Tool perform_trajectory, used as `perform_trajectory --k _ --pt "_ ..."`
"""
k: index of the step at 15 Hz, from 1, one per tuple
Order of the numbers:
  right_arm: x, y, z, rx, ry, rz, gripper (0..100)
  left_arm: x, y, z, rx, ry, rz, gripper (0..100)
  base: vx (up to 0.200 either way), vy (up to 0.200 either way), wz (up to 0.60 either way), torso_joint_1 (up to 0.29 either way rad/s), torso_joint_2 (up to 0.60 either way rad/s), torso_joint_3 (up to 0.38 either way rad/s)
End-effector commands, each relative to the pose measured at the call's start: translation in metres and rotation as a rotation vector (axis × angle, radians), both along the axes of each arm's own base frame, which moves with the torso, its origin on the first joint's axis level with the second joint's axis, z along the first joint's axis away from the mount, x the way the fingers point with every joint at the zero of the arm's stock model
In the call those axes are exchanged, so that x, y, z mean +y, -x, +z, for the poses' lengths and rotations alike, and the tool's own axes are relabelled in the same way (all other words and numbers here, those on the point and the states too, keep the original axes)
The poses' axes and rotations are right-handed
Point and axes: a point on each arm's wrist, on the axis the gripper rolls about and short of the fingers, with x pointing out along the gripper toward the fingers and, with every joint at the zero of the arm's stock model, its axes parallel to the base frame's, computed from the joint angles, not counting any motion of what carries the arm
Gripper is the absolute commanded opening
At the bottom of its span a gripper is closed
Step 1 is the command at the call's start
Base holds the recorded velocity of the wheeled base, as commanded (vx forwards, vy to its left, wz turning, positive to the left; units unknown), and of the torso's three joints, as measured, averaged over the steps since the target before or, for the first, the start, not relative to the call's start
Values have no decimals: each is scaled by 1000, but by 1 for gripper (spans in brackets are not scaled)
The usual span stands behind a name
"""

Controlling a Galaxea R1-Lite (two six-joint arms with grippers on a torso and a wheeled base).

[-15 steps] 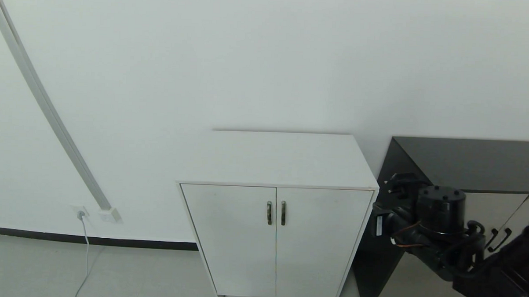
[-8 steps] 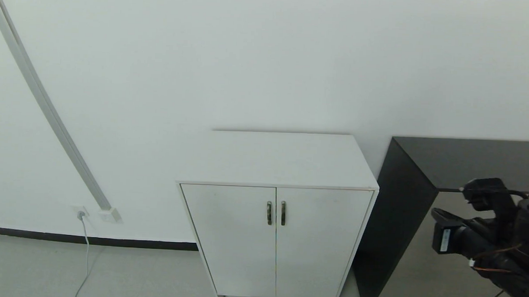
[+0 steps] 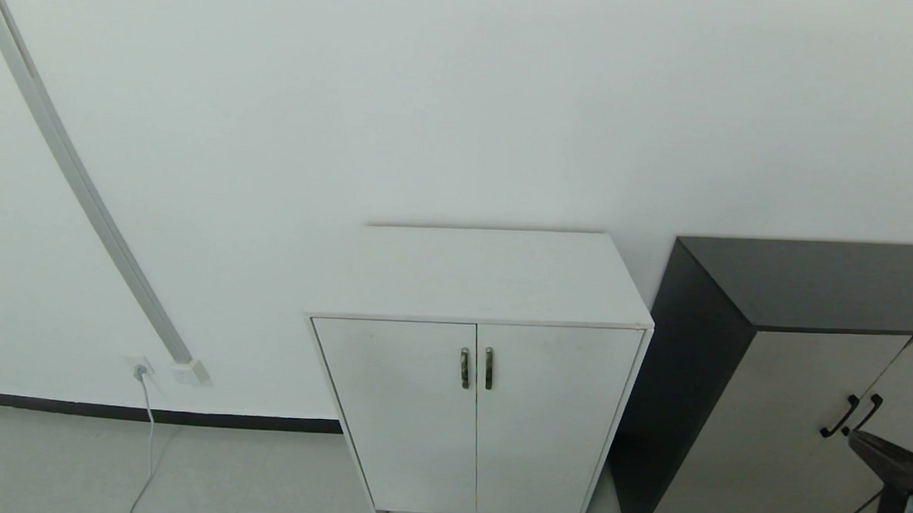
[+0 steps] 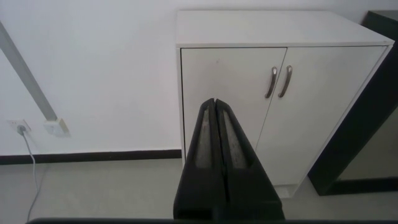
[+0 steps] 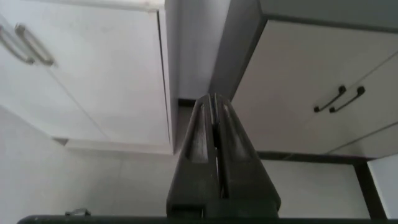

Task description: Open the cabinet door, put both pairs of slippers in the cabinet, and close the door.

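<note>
the white cabinet (image 3: 402,414) stands shut, its two handles (image 3: 465,368) side by side. the left gripper (image 4: 214,104) and the right gripper (image 5: 216,99) both have their fingers pressed together, apart from the cabinet

the left tool (image 4: 214,106) has its 2 fingers pressed flat together with no gap, gripping nothing. the right tool (image 5: 216,101) is closed the same way and empty; in the head view it sits low at the right edge, its tip angled up and leftward.
</note>
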Motion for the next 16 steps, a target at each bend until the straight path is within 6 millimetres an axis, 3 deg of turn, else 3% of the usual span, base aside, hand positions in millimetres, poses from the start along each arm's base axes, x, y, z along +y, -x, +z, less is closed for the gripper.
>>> perform_trajectory --k 1,6,10,16 --pt "-12 41 1 -42 -27 48 0 0 0 0 1 0 0 0 0 0 0 0 0 0" --pt "-20 77 -21 64 -49 214 0 0 0 0 0 0 0 0 0 0 0 0 0 0" --pt "-22 85 -42 133 -47 256 0 0 0 0 1 0 0 0 0 0 0 0 0 0" --pt "-27 100 -57 157 -24 293 0 0 0 0 0 0 0 0 0 0 0 0 0 0"
